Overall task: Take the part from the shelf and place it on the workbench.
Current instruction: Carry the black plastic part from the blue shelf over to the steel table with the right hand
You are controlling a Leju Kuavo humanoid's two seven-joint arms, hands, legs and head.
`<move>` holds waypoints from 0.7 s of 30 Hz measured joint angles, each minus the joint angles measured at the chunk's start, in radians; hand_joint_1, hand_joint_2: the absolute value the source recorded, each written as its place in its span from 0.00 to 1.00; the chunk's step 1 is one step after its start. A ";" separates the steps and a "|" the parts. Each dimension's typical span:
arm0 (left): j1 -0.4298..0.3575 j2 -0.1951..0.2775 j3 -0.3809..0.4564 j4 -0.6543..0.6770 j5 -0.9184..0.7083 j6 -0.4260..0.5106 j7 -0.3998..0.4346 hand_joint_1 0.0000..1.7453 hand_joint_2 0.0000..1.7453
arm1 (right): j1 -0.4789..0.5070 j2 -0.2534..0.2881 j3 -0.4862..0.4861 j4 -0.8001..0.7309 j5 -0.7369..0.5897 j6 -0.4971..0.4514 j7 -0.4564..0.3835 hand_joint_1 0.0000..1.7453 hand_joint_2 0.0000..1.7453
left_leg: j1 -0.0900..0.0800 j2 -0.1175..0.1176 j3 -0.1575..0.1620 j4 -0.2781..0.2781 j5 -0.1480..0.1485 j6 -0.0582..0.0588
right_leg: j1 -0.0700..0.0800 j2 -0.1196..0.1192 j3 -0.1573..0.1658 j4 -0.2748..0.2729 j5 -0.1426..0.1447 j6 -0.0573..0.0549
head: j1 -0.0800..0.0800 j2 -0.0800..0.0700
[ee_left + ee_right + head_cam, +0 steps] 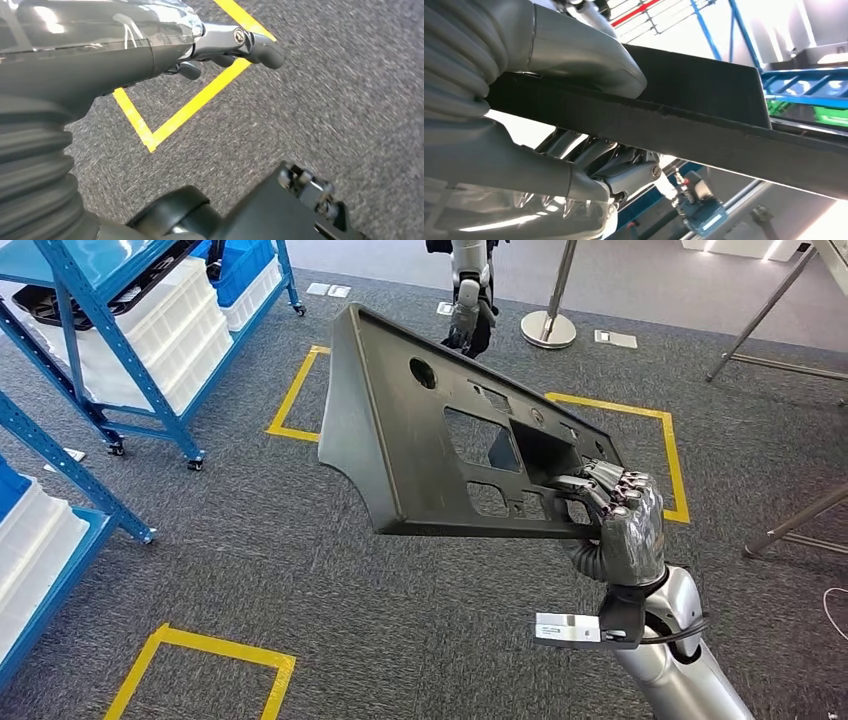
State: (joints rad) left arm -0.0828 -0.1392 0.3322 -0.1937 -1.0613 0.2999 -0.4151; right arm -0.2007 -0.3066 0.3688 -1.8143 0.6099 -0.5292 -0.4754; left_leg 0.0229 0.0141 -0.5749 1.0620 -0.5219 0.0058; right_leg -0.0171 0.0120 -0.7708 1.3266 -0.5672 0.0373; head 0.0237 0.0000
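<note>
The right hand grips the dark plastic panel by one end, carrying it above the carpet. Stiff, light-looking yet long, it likely levers hard; its cutouts offer purchase. The left hand hangs with nothing in it, its fingers stretched out open.

right arm raised from below | right hand clamped on part edge | left hand hanging, fingers stretched out open, holding nothing
</note>
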 joint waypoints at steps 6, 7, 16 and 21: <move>-0.008 -0.001 0.000 -0.003 0.017 0.007 -0.015 0.00 1.00 | -0.016 0.001 0.000 0.001 -0.021 -0.002 -0.003 1.00 1.00 | -0.011 0.035 0.015 -0.005 -0.015 -0.021 | 0.012 -0.058 0.131 -0.271 0.106 -0.003 | 0.009 0.000; -0.008 -0.001 0.000 -0.003 0.011 0.008 -0.017 0.00 1.00 | -0.015 0.002 0.000 0.001 -0.025 -0.003 -0.006 1.00 1.00 | -0.012 0.041 0.019 -0.008 -0.015 -0.025 | 0.013 -0.051 0.131 -0.274 0.106 -0.008 | 0.008 0.000; -0.005 -0.002 -0.002 -0.004 -0.001 0.022 -0.010 0.00 1.00 | -0.001 0.011 0.000 0.004 -0.046 -0.028 -0.032 1.00 1.00 | -0.009 -0.012 -0.107 0.262 -0.117 -0.037 | 0.005 0.011 0.147 -0.282 0.104 -0.045 | -0.031 0.000; 0.004 0.005 -0.002 -0.003 -0.008 0.026 -0.002 0.00 1.00 | 0.009 0.018 -0.004 0.005 -0.055 -0.039 -0.040 1.00 1.00 | 0.001 -0.064 -0.006 0.014 -0.003 -0.034 | 0.003 0.053 0.143 -0.270 0.100 -0.024 | -0.043 0.000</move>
State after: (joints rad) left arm -0.0790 -0.1339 0.3302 -0.1966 -1.0696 0.3262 -0.4168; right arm -0.1917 -0.2886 0.3653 -1.8094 0.5553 -0.5679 -0.5158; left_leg 0.0235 -0.0496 -0.5811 1.0759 -0.5245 -0.0285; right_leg -0.0145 0.0654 -0.6274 1.0562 -0.4667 0.0136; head -0.0196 0.0000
